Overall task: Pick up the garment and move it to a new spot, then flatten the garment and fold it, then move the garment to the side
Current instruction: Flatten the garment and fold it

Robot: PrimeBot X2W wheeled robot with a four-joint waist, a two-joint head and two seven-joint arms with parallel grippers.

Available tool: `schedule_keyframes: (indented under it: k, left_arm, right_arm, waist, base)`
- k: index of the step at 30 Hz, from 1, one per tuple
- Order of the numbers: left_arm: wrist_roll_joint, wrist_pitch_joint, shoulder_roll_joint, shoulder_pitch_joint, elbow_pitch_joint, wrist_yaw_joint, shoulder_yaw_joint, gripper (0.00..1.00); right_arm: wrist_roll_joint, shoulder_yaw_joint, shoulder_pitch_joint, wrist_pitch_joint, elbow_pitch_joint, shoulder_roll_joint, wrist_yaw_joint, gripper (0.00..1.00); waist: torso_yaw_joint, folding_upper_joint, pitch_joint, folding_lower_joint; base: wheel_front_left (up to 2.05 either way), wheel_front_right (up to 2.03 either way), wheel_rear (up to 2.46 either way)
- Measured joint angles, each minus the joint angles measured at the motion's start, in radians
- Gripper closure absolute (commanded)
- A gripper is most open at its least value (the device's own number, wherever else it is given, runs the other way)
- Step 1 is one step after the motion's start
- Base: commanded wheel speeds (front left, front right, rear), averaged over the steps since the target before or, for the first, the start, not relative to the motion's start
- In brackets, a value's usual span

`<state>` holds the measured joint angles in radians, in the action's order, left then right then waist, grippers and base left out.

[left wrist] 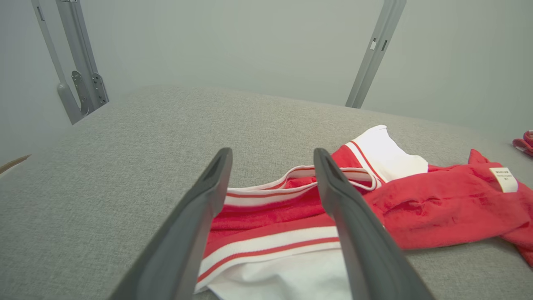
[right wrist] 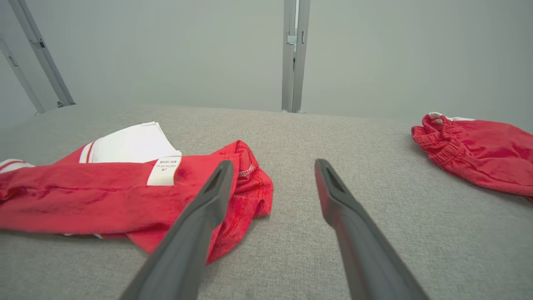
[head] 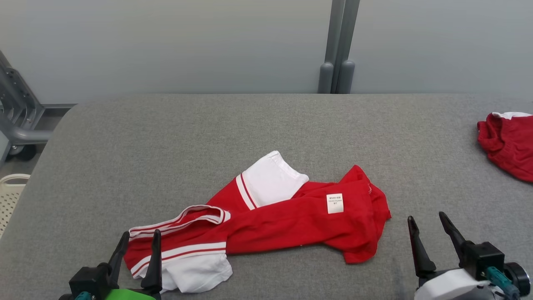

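A red garment with white striped trim lies crumpled on the grey padded table, near its front middle; a white label faces up. In the left wrist view the garment spreads rightward from the fingers, and in the right wrist view the garment lies to the left. My left gripper is open at the lower left, its fingertips over the striped white end; they do not touch the cloth. My right gripper is open at the lower right, over bare table just right of the garment's red end.
A second red piece of clothing with a white edge lies at the table's right edge. A grey post stands behind the table against the pale wall. A grey metal frame and a white perforated basket are off the left side.
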<state>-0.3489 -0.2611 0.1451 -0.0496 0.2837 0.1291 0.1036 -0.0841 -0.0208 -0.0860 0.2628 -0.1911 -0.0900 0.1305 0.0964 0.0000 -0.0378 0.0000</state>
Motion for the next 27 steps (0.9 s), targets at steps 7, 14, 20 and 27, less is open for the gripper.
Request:
schedule_keyframes:
  k: [7, 14, 20, 27]
  left_arm:
    - [-0.004, 0.000, 0.001, 0.009, 0.007, 0.000, 0.020, 0.00]
    - [-0.003, 0.001, -0.016, 0.010, 0.136, -0.006, 0.053, 0.00]
    - [-0.038, 0.091, -0.046, 0.046, 0.192, -0.035, 0.057, 0.00]
    - [-0.048, 0.200, -0.056, 0.073, 0.193, -0.065, 0.075, 0.00]
  right_arm:
    - [-0.004, 0.037, 0.077, 0.000, -0.049, -0.007, 0.000, 0.00]
    - [-0.059, 0.082, 0.156, 0.000, -0.266, -0.011, 0.000, 0.00]
    - [-0.134, 0.127, 0.261, 0.000, -0.371, 0.005, 0.000, 0.00]
    - [-0.177, 0.161, 0.345, -0.011, -0.510, -0.008, 0.000, 0.00]
  waist:
    - [0.008, 0.0000, 0.012, 0.0000]
    - [0.033, 0.0000, 0.031, 0.0000]
    - [0.058, 0.0000, 0.062, 0.0000]
    - [0.094, 0.0000, 0.082, 0.0000]
  base:
    - [0.00, 0.00, 0.00]
    - [0.00, 0.00, 0.00]
    - [0.00, 0.00, 0.00]
    - [0.00, 0.00, 0.00]
